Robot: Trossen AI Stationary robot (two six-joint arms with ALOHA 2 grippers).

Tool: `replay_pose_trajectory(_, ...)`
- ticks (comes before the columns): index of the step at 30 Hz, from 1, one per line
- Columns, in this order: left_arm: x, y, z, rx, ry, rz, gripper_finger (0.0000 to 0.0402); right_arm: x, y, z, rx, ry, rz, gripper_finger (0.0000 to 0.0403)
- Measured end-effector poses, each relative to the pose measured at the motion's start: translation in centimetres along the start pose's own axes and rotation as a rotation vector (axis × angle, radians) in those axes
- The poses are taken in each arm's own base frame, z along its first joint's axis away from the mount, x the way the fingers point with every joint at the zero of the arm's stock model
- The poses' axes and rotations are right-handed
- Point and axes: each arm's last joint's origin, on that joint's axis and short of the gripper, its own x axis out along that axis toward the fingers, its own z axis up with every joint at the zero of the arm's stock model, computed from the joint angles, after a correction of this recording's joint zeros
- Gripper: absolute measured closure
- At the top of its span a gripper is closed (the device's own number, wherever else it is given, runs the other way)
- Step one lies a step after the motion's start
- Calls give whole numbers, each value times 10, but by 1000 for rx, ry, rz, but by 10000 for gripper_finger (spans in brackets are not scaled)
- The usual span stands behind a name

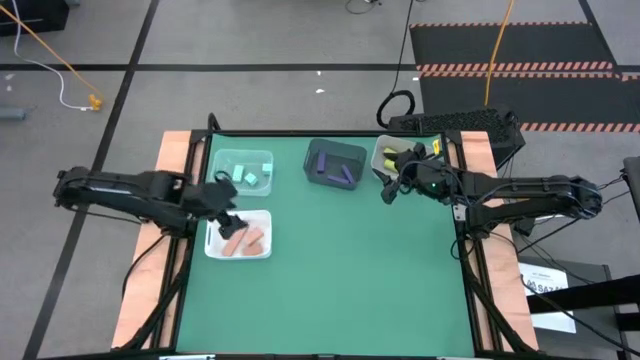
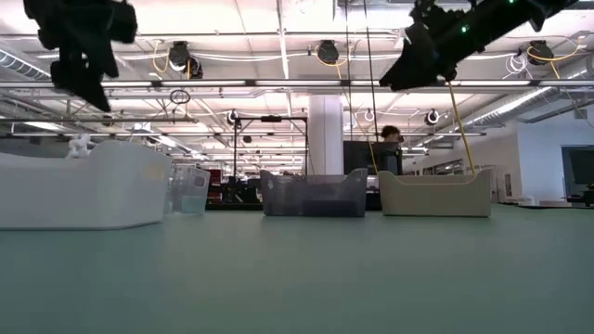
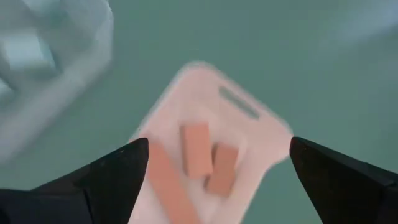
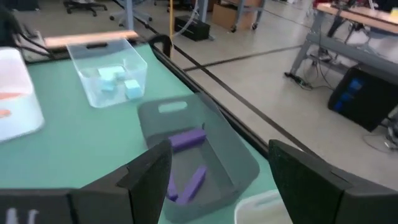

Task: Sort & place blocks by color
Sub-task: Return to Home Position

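Nearest the front of the bench (image 1: 340,280) sits the white tray (image 1: 262,218), with three salmon blocks (image 3: 196,149) lying flat inside it. The left gripper (image 3: 219,146) hangs above this tray with its fingers spread wide and nothing between them. Farther back, along the far edge, three bins stand in a row. The clear bin (image 1: 245,158) holds the teal blocks (image 1: 250,178), the dark bin (image 1: 335,150) holds the purple blocks (image 1: 340,175), and the cream bin (image 1: 378,165) holds the yellow-green blocks (image 1: 391,154). The right gripper (image 4: 219,149) hovers just in front of the cream bin, raised off the bench, only part open and empty. We see no block lying loose on the green surface, so we judge the sorting finished and the step in hand to be the arms' return to their rest pose. That move calls for each arm to rise clear of the tray rim and bin walls first, then fold back toward its own side, with the grippers carrying nothing.
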Motion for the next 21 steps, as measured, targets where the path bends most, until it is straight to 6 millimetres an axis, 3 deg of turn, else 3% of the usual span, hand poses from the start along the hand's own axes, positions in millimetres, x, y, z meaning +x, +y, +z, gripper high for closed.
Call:
replay_pose_trajectory(13,-80,45,-24,136,-604,-2,11,5,-10,-51,175,-58,-30,147)
replay_pose_trajectory(17,-91,53,-30,186,-742,-48,11,6,-10,-67,207,-82,-26,147)
replay_pose_trajectory(21,-90,56,-33,208,-807,-74,11,6,-11,-80,299,-121,-15,147)
